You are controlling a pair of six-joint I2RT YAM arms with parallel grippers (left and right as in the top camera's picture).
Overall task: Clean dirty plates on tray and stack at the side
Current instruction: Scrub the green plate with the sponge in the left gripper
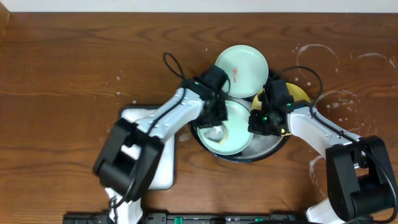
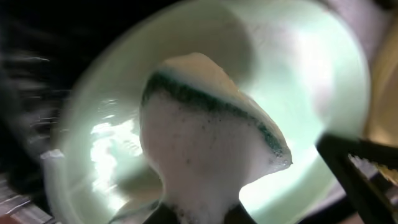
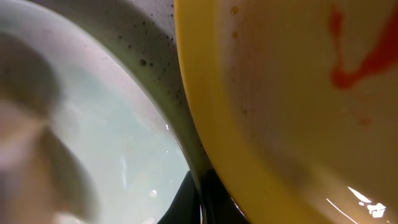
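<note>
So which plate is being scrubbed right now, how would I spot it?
Find the round black tray mid-table. One mint-green plate lies inside it, under the foamy sponge. The neighbouring mint plate and yellow plate show red smears and no sponge.

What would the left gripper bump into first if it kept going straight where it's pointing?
The left gripper holds a soapy sponge out front, so that would press into the mint-green plate right behind it. They look close or touching, though depth is unclear.
</note>
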